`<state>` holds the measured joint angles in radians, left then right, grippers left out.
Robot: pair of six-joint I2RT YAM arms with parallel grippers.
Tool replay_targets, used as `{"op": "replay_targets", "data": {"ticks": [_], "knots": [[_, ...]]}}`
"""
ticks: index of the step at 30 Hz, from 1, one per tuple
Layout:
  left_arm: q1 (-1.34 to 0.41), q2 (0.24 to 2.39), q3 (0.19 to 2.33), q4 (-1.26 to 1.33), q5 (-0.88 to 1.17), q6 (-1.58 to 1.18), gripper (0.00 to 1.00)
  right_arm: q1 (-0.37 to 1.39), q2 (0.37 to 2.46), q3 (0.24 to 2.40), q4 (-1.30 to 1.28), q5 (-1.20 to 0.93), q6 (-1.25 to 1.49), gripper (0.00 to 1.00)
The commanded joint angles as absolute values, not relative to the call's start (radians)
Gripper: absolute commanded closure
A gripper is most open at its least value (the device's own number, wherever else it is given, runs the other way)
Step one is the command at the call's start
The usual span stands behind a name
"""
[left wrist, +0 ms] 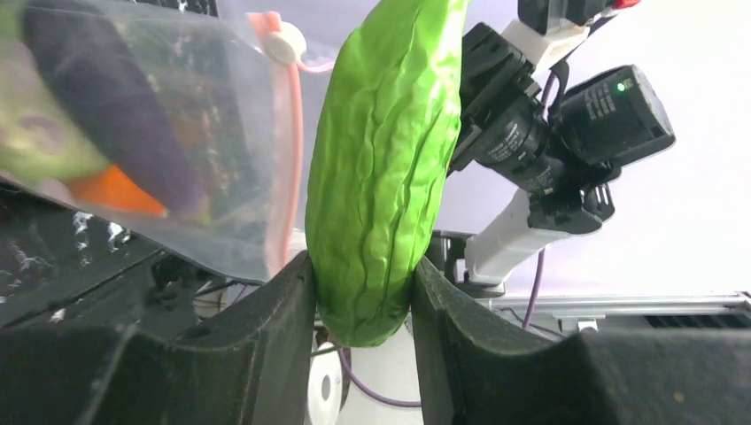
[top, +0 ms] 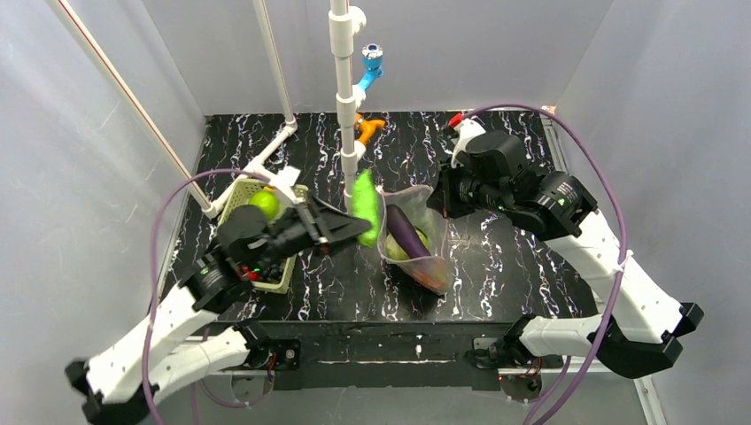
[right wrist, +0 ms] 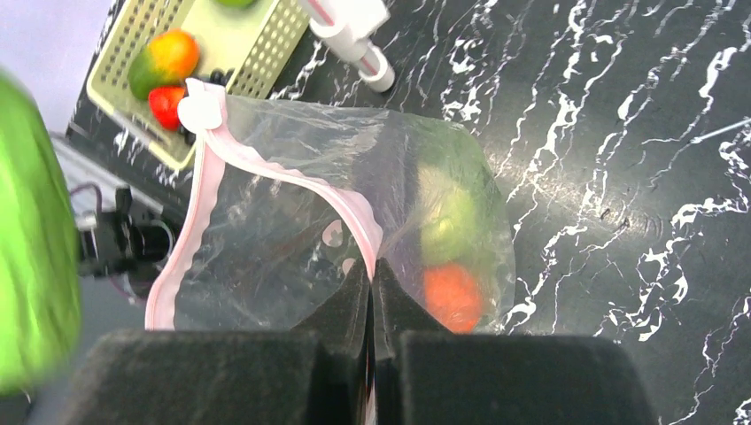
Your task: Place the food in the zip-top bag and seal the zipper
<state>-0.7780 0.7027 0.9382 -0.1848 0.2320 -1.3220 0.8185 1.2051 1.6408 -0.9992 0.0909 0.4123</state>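
My left gripper (left wrist: 361, 288) is shut on the green leafy vegetable, held in the air just left of the bag's mouth (top: 365, 205). The clear zip-top bag (top: 409, 235) stands open on the table. It holds a purple piece (top: 409, 232), a green fruit (right wrist: 447, 217) and an orange ball (right wrist: 452, 294). My right gripper (right wrist: 372, 270) is shut on the bag's pink zipper (right wrist: 350, 204) edge and holds it up; a white slider (right wrist: 202, 108) sits at the strip's far end. A green fruit (top: 264, 204) and a mango (right wrist: 164, 57) lie in the basket.
The pale green slatted basket (top: 232, 202) stands at the left, under my left arm, with a small red piece (right wrist: 166, 104) in it. A white pole (top: 345, 88) with an orange clip (top: 366, 129) rises behind the bag. White pipes slant at the back left.
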Motion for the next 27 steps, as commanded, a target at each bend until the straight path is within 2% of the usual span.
{"op": "replay_targets", "data": {"ticks": [1,7,15,23,27], "knots": [[-0.986,0.884,1.047,-0.006,0.045,-1.361,1.00,0.817,1.219,1.722,-0.919,0.255,0.541,0.99],[-1.072,1.005,1.039,0.162,0.014,-1.534,1.00,0.821,1.199,1.702,-0.900,0.317,0.585,0.99],[-1.139,0.996,0.967,0.107,-0.219,-1.849,1.00,0.830,1.178,1.678,-0.899,0.323,0.575,0.99],[-1.147,1.043,0.976,0.025,-0.204,-2.030,1.00,0.837,1.164,1.671,-0.900,0.313,0.562,0.99],[-1.146,1.021,1.026,-0.126,-0.261,-2.019,0.92,0.843,1.152,1.660,-0.900,0.305,0.554,0.99]]}}
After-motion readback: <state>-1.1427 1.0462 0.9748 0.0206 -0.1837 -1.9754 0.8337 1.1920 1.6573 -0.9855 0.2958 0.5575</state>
